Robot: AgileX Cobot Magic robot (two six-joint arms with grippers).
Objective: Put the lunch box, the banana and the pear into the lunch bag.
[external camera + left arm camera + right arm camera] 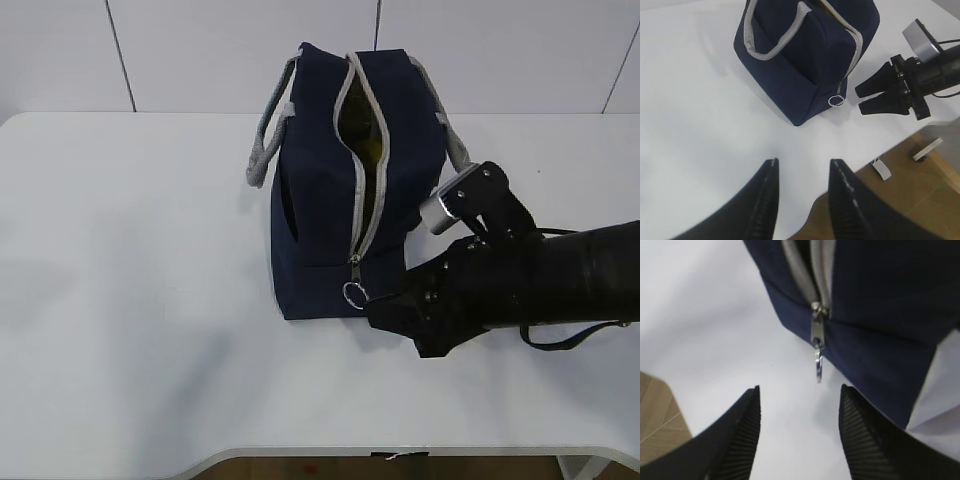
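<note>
Both end effectors open and empty: right end effector (799,432) just short of lunch bag (325,205) ring pull (818,369); left end effector (802,192) hung over the surface (130,300). No readable writing anywhere.

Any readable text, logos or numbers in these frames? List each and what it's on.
None readable in any view.
lunch bag: plain navy fabric, no logo or label showing.
ring pull: bare metal, no marking visible.
right gripper and left gripper: black, unmarked.
table: plain white.
</note>
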